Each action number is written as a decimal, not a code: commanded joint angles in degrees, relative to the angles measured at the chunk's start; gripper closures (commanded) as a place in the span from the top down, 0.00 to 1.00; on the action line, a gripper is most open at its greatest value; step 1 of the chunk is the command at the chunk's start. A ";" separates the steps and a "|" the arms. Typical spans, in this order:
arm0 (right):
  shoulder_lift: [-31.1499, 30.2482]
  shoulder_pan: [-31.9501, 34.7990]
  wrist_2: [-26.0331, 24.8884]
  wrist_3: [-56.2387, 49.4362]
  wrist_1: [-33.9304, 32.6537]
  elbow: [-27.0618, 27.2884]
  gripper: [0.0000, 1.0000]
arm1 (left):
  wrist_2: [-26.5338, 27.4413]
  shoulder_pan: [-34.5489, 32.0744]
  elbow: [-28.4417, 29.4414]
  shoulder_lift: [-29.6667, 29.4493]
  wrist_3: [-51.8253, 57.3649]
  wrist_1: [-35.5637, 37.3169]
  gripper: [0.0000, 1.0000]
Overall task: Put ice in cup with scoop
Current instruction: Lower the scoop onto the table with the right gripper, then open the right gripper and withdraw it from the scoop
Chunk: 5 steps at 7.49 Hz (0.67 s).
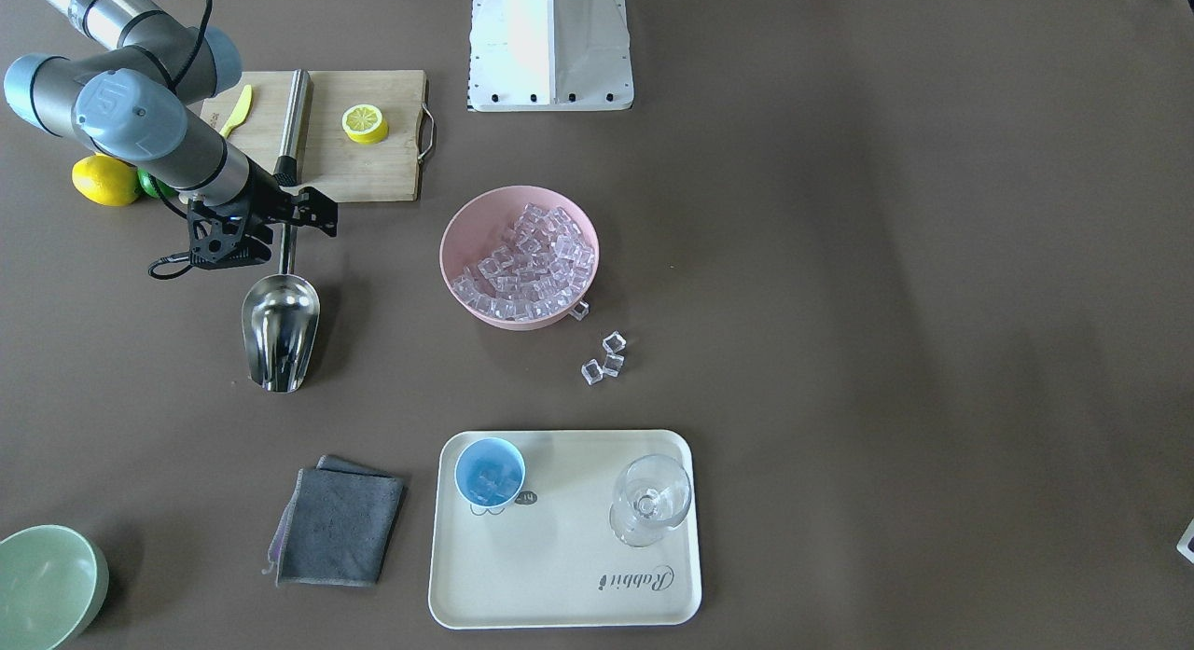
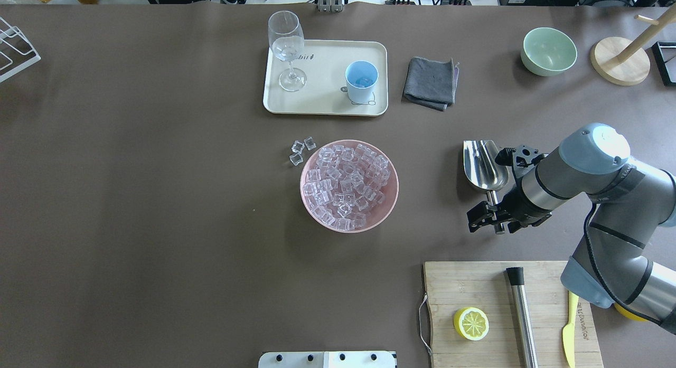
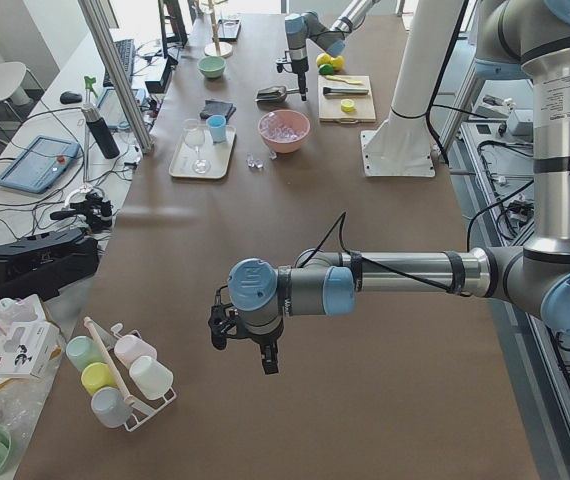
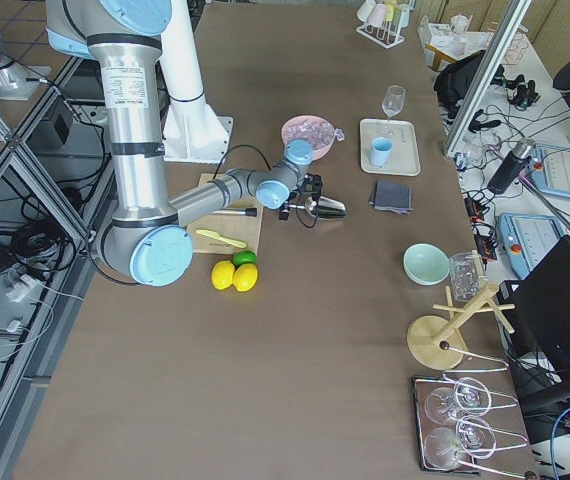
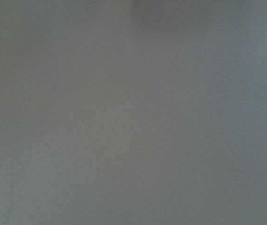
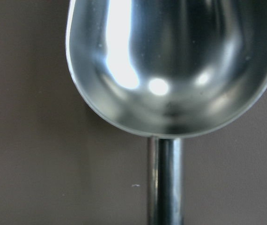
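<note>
The steel scoop [image 1: 280, 328] lies on the table with its trough empty, as the right wrist view [image 6: 171, 61] shows. My right gripper [image 1: 280, 223] is open and straddles the scoop's thin handle [image 2: 494, 199]. Ice [image 1: 527, 263] fills the pink bowl [image 1: 462, 226], and three loose cubes [image 1: 604, 356] lie on the table beside it. The light-blue cup [image 1: 489, 473] stands on the cream tray [image 1: 560, 585] with a few cubes inside. My left gripper [image 3: 250, 345] hovers over bare table far from these; I cannot tell if it is open or shut.
A stemmed glass [image 1: 650, 501] stands on the tray. A grey cloth [image 1: 338, 524] and a green bowl [image 1: 42, 585] lie nearby. A cutting board [image 1: 364, 165] behind the right gripper carries a lemon half [image 1: 365, 123], a steel rod [image 1: 294, 118] and a yellow knife [image 1: 238, 109].
</note>
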 commanded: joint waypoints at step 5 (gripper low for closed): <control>0.15 4.82 1.54 -6.03 -13.76 9.19 0.99 | 0.00 0.00 0.00 0.00 0.01 0.00 0.98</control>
